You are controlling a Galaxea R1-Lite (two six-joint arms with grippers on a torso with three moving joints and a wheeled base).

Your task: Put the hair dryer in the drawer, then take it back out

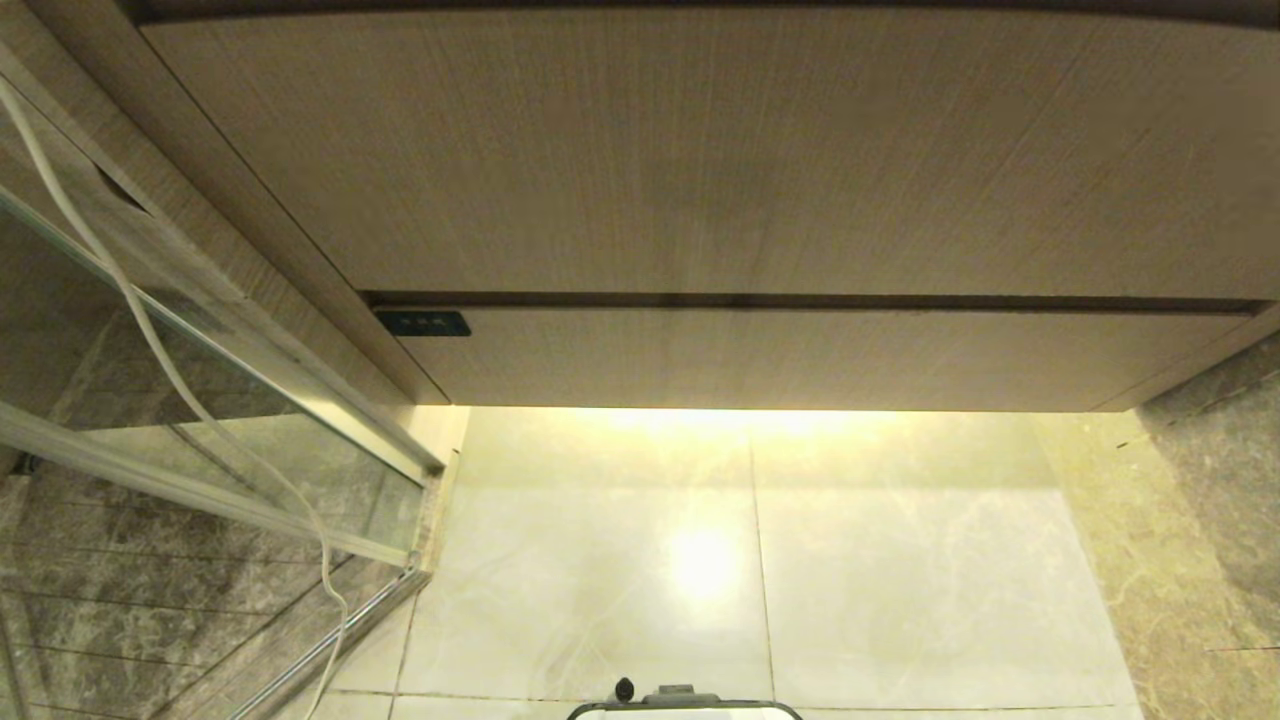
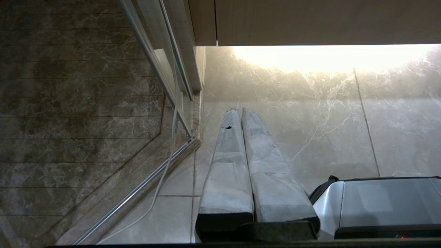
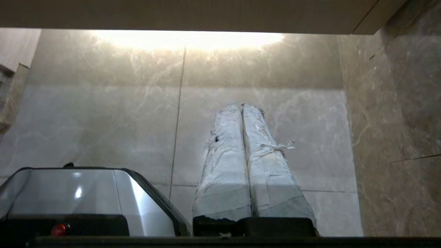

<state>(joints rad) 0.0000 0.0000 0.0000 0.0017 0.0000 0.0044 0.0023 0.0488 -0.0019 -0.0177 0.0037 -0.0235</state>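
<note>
Nearest — the robot base (image 1: 685, 705) is showing at the foot of the head view, and both arms are hanging low beside it. The left gripper (image 2: 239, 111) is pointing at the pale marble floor (image 1: 850, 580) with jaws pressed together, holding nothing. The right gripper (image 3: 242, 106) is doing the same, pads touching, empty.

Further out, the under-cabinet light is glaring off the tiles. Beyond that the drawer (image 1: 800, 355) is sitting fully shut, flush under the taller wood-grain panel (image 1: 700, 150). A glass shower door (image 1: 200, 400) is standing off to the left, with a white cable (image 1: 150, 330) trailing down it.

The hair dryer is not showing in any view — I can't tell where it is.

Handling, as a judgement: a small dryer is probably going to be light, rigid and smooth-shelled, so somewhat slippery. The handle near the barrel looks like the best grip; the loose cord is likely to snag on the drawer edge.
</note>
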